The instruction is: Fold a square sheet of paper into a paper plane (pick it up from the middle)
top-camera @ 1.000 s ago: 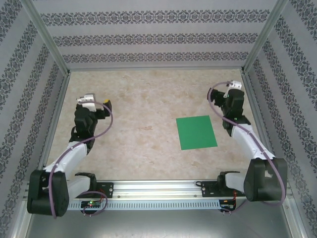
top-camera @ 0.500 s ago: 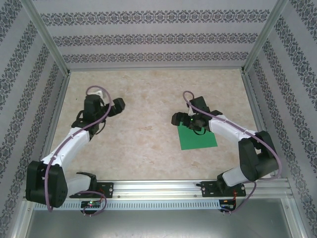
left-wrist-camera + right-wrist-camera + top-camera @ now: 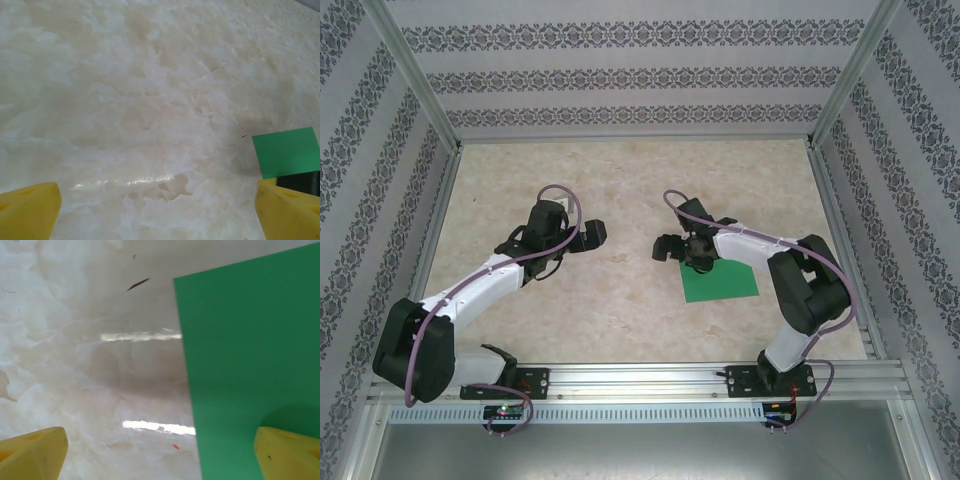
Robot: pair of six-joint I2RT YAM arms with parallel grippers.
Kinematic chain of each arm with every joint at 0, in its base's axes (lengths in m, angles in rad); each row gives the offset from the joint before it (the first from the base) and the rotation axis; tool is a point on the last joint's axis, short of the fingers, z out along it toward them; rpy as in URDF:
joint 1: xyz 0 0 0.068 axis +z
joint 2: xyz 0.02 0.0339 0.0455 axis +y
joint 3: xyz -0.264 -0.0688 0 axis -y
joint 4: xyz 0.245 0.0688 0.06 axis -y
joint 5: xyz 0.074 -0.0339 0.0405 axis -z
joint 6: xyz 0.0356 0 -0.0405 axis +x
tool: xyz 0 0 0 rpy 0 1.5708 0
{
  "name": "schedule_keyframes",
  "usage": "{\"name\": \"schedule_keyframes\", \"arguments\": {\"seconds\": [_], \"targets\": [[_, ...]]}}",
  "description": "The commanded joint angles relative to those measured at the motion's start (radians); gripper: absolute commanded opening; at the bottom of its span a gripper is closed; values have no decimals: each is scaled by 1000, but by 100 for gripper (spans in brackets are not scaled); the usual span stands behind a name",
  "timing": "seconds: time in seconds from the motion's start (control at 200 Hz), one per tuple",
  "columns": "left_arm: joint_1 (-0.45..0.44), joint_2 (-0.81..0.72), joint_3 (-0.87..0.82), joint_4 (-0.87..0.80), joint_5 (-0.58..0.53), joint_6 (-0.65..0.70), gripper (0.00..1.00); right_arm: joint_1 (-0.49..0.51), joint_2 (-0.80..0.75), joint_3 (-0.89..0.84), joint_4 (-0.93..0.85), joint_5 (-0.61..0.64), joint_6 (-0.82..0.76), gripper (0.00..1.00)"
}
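See square sheet of paper (image 3: pixel 725 282) lying flat on desk (image 3: pixel 620 180), right of ctr, bright green. From right wrist cam, see its left edge & far-left corner (image 3: pixel 250 355) close up. Find right jaws low over that corner, spread wide, gripping nothing: one yellow fingertip (image 3: pixel 287 452) over the green, the other (image 3: pixel 32 452) over bare desk. Find left jaws well apart to the left, over bare marble-look top, also wide open & empty, pointing twd the paper. From left wrist cam, catch a green corner (image 3: pixel 287 150) at frame's right, just above the right-hand fingertip (image 3: pixel 287 210).
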Motion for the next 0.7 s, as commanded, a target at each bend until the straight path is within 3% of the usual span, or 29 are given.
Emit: {"name": "schedule_keyframes", "arguments": {"seconds": [0.0,0.305,0.42,0.564,0.694], "targets": [[-12,1,43,-33,-31,10,100,32,53,61,14,-1,36,96],[-17,9,60,-47,-42,-2,100,76,143,226,-15,-55,11,95],[-20,1,48,-37,-37,-5,100,88,83,287,-113,28,-30,96],[-26,17,51,-20,1,2,100,71,-54,259,-225,259,-67,98],[-70,64,85,-7,29,21,100,-39,-96,186,-292,252,-117,97]]}}
